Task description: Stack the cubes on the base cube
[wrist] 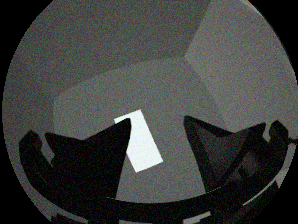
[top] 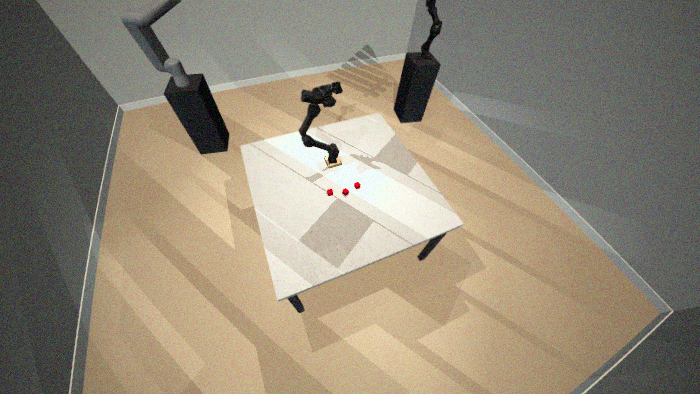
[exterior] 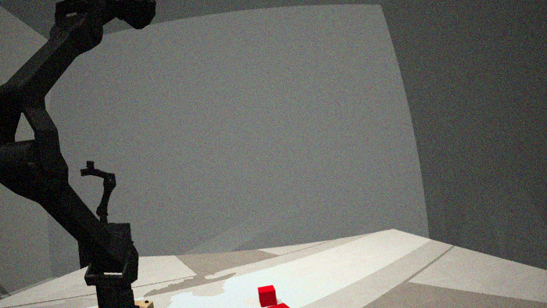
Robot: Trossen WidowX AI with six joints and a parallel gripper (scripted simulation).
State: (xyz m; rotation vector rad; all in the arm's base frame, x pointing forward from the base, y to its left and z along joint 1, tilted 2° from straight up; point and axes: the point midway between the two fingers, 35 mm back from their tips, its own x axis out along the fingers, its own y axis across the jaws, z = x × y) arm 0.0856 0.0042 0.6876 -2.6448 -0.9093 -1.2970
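Note:
Three red cubes stand apart in a loose row on the white table in the top view: a left cube, a middle cube and a right cube. None is on another. I cannot tell by looks which is the fixed base cube. In the exterior view, one red cube shows whole and another red cube is cut off by the bottom edge. My gripper is open and empty, raised high above the table and away from the cubes. The wrist view shows no cube.
My arm stands on a small wooden plate behind the cubes. A black pedestal with a grey arm stands beyond the table at the back left. Another black pedestal with a dark arm stands at the back right.

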